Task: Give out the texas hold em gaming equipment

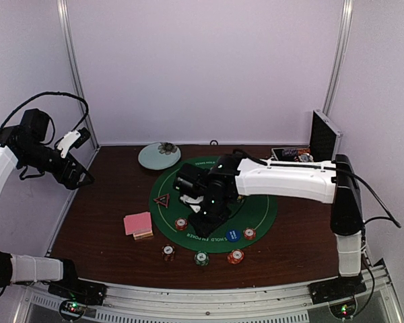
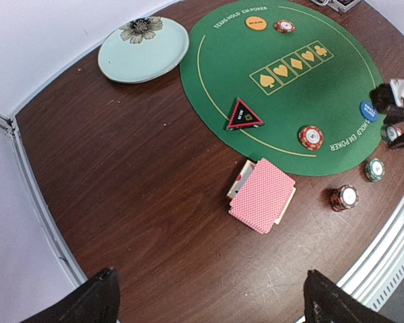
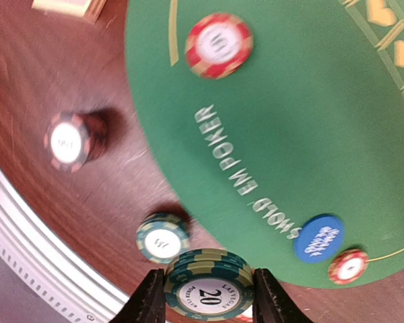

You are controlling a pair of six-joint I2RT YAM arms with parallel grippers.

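My right gripper (image 3: 209, 299) is shut on a small stack of green chips marked 20 (image 3: 209, 282), held above the mat's near edge (image 1: 203, 214). Below it lie a green chip (image 3: 163, 239), a dark chip stack (image 3: 71, 141), a red chip (image 3: 219, 46), the blue button (image 3: 318, 237) and another red chip (image 3: 348, 266). The pink-backed cards (image 2: 262, 195) lie left of the green mat (image 2: 283, 74), with the red-black triangle marker (image 2: 244, 116) on its left part. An orange button (image 2: 255, 23) and a red chip (image 2: 283, 26) sit at the far edge. My left gripper (image 2: 212, 303) is open and empty, raised at the far left (image 1: 77, 176).
A pale blue-green plate (image 1: 159, 155) sits at the back of the table, left of the mat. The open metal case (image 1: 323, 138) stands at the back right. The right arm (image 1: 289, 178) stretches across the mat. A metal rail (image 1: 209, 296) runs along the near edge.
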